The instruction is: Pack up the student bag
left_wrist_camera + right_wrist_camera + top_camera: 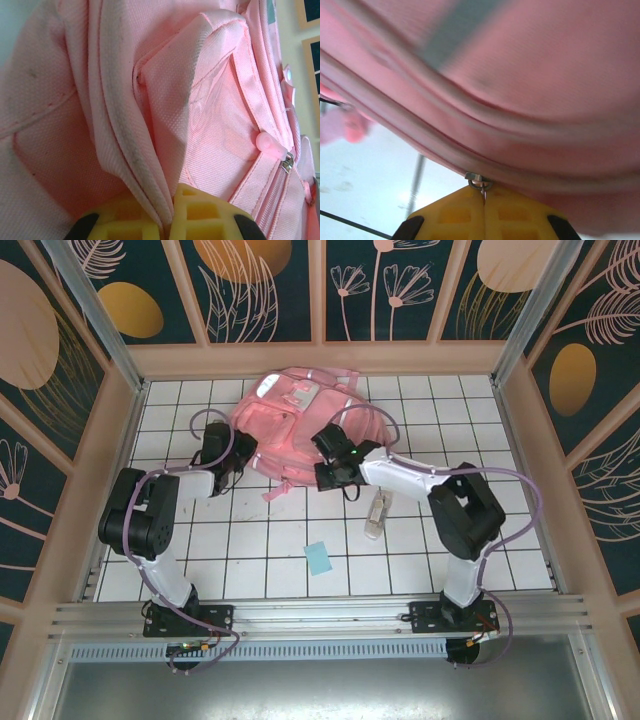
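1. The white tiled table (250, 570) takes up the whole floor of the cell, with patterned panels along its left, right and far sides
2. The student bag (300, 420), soft and pink, lies at the far middle of the table, slightly left of centre and close to the far wall. Its front pockets and pale stripes face up, and a pink strap trails off its near edge
3. The left arm (140, 515) reaches from its base at the near left to the bag's left edge. The right arm (465, 505) rises from the near right and bends left to the bag's near-right edge
4. The left gripper (167, 222) has its yellow fingers pressed together on a fold of the bag's pink fabric, with a seamed edge pinched between the tips
5. The right gripper (484, 200) has its yellow pads closed against each other, and a small metal zipper pull (480, 182) is caught between the tips, right under a blurred pink seam of the bag. The tiled table shows below that seam
6. A clear flat item (377, 512) lies on the table just near of the right arm's white forearm, apart from the bag. What it holds is too small to tell
7. A light blue square (318, 558) lies flat at the middle of the table, near the clear item but not touching it
8. In the left wrist view a round pink zip tab (265, 142) sits on a pocket seam of the bag, just beside a metal slider (286, 162)
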{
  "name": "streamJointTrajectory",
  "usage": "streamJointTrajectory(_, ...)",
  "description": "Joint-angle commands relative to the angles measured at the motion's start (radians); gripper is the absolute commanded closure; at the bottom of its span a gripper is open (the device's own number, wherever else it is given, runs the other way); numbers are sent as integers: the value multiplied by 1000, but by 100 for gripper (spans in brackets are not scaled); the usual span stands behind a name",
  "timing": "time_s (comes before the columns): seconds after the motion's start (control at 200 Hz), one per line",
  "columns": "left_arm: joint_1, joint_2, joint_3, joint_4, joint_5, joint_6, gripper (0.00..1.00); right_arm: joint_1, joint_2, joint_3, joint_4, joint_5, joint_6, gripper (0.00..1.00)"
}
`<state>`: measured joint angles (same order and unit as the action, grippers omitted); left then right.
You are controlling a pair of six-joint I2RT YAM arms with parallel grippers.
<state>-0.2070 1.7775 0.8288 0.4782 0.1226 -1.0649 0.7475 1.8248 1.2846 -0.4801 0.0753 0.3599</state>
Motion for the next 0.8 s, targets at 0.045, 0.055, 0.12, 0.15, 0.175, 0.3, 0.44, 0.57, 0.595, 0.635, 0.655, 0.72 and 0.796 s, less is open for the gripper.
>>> streamJointTrajectory(0.045, 68, 17, 60, -62, -167, 101, 100, -110, -79, -68, -200, 206, -54, 100)
streamJointTrajectory(0.055, 69, 18, 64, -64, -166, 106, 100, -117, -82, -69, -202, 217, -55, 100)
streamJointTrajectory(0.12, 76, 30, 96, -85, -163, 139, 100, -164, -101, -66, -209, 249, -58, 100)
streamJointTrajectory(0.15, 77, 37, 113, -95, -163, 150, 100, -177, -106, -63, -205, 236, -58, 100)
streamJointTrajectory(0.175, 77, 45, 128, -100, -160, 157, 100, -184, -112, -58, -199, 218, -59, 100)
streamJointTrajectory(0.3, 77, 112, 223, -88, -124, 171, 100, -151, -101, -39, -145, 56, -47, 100)
streamJointTrajectory(0.44, 77, 227, 388, -123, -25, 187, 50, -63, -46, -28, -13, -187, 0, 100)
streamJointTrajectory(0.57, 76, 230, 459, -224, 40, 219, 18, -13, 19, 17, 177, -382, 73, 100)
streamJointTrajectory(0.595, 77, 215, 456, -247, 46, 228, 14, -6, 37, 39, 203, -398, 82, 100)
streamJointTrajectory(0.635, 77, 182, 441, -285, 52, 241, 13, 4, 66, 74, 237, -413, 91, 100)
streamJointTrajectory(0.655, 77, 161, 427, -302, 53, 245, 12, 8, 79, 93, 252, -420, 94, 100)
streamJointTrajectory(0.72, 77, 79, 357, -352, 60, 250, 12, 12, 123, 156, 287, -438, 97, 100)
streamJointTrajectory(0.796, 77, -36, 244, -372, 78, 239, 12, 12, 177, 225, 303, -462, 92, 100)
